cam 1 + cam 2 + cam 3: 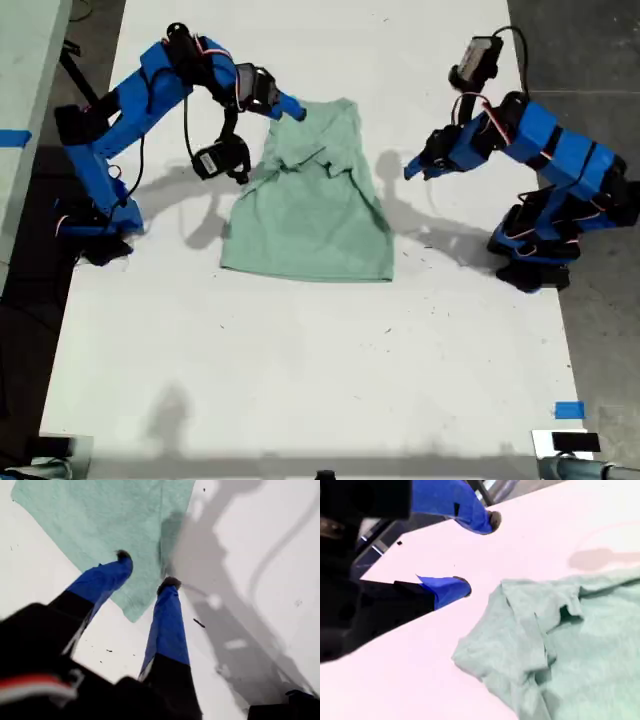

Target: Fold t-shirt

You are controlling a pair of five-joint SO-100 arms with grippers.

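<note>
Shirt: your t-shirt (pixel 310 200) lay lengthwise between both arms.
Nearer: my second gripper (pixel 477 554), jaws wide and empty, sat beside its corner.
Other: my first gripper (pixel 146 569), jaws wide, empty.

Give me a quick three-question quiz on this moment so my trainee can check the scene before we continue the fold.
1. True or false: my first gripper and my second gripper are both open and hold nothing.
2. The t-shirt: A) hangs off the table; B) lies on the table, rumpled toward the exterior view's top; C) is lifted in the air.
3. Fill in: the blue tape sits at the exterior view's lower ____.

Key: 1 true; 2 B; 3 right.
</note>
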